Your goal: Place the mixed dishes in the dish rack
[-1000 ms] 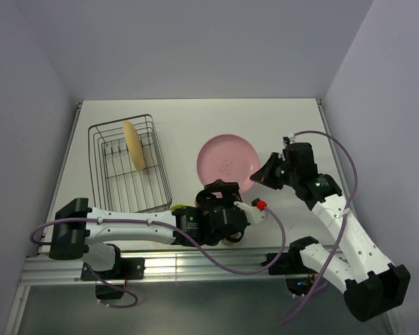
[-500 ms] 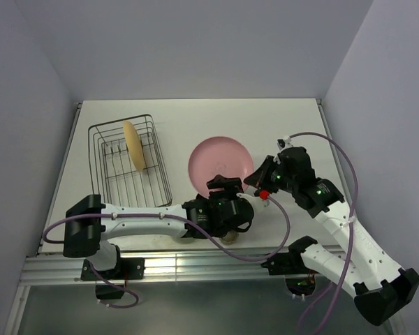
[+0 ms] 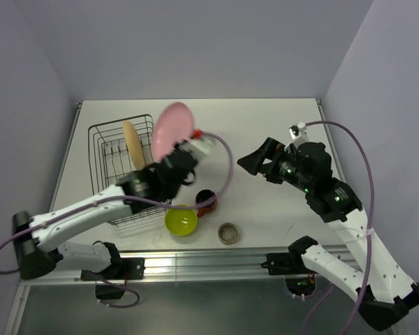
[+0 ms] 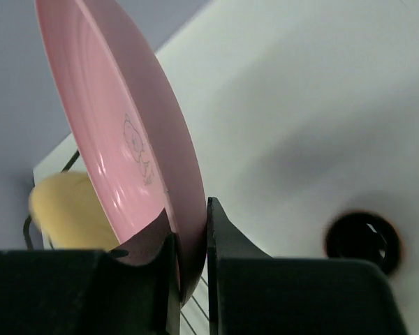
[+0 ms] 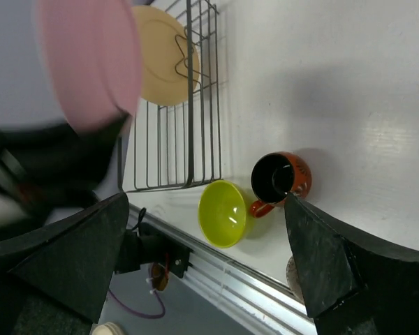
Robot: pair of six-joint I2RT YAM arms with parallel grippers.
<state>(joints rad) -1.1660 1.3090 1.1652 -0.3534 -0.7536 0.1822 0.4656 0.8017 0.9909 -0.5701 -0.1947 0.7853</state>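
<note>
5 dishes and 1 rack are in view. Of the 2 plates, the round pink plate (image 3: 171, 129) is held up on edge by the left gripper (image 3: 187, 150), whose 2 fingers (image 4: 227, 244) pinch its lower rim, 1 on each face. In the top view this plate hangs over the far right corner of the rectangular black wire dish rack (image 3: 105, 185), which sits on the left of the white table (image 3: 265, 118).

The other plate, round and yellow-orange (image 3: 131, 145), stands on edge inside the rack, just left of the pink plate.

The other 3 dishes sit on the table near the rack's near right corner:
- 1 lime-green bowl (image 3: 181, 220), open side up, just beside that corner.
- 1 small red-orange mug with a dark inside (image 3: 206, 201), just right of and beyond the bowl.
- 1 small grey-beige round cup (image 3: 228, 233), right of the bowl, close to the near edge.

The right gripper (image 3: 255, 162) hangs over the right half of the table with its jaws spread wide, holding nothing, well apart from all 5 dishes.
</note>
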